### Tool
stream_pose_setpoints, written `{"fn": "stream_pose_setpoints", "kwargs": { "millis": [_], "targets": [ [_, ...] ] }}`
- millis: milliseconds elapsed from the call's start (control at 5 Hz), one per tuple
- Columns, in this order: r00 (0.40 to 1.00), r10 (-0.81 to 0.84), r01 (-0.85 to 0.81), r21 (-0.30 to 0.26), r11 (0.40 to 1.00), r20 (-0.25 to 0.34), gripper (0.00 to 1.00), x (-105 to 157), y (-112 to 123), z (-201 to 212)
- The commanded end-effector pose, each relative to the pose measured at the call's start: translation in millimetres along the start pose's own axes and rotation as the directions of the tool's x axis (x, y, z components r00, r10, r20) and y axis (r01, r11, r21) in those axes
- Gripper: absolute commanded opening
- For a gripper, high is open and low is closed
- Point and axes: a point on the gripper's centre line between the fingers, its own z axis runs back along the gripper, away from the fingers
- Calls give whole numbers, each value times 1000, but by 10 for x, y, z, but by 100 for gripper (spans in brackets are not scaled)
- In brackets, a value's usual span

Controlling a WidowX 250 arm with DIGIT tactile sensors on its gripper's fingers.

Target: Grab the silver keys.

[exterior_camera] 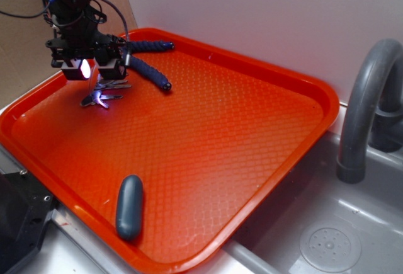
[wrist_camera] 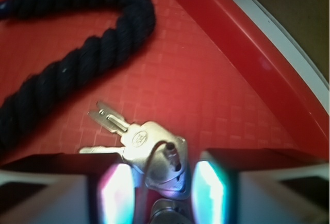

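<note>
The silver keys (exterior_camera: 104,92) lie fanned out on the orange tray (exterior_camera: 252,160) near its far left corner. My gripper (exterior_camera: 96,75) hangs straight over them, its lit fingers reaching down on either side of the key heads. In the wrist view the key heads and wire ring (wrist_camera: 154,147) sit between the two glowing pads (wrist_camera: 209,188), with a thin gap on the right side. The jaws are open around the keys and the blades point away to the left. The keys rest flat on the tray (wrist_camera: 206,95).
A dark blue braided rope (exterior_camera: 148,66) curves just behind and right of the keys, also seen as the rope (wrist_camera: 77,54) in the wrist view. A grey-blue capsule (exterior_camera: 130,206) lies near the tray's front edge. A grey faucet (exterior_camera: 365,110) and sink (exterior_camera: 327,242) stand to the right.
</note>
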Motion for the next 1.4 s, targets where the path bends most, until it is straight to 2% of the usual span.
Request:
{"fn": "stream_pose_setpoints", "kwargs": {
  "millis": [0,200,400,600,800,1000,1200],
  "targets": [
    [997,-81,81,16,997,16,0,110,119,189],
    [959,-283,282,-70,957,-3,0,86,83,715],
    [881,-464,469,-270,841,85,0,-205,-3,1326],
    [757,-637,639,-374,672,146,0,-406,-69,1927],
    [669,-727,718,-387,578,155,0,-455,-177,2481],
    [688,-710,708,-350,613,148,0,-320,-245,2970],
    [707,-695,695,-311,648,131,0,-304,-364,2893]
  ]
}}
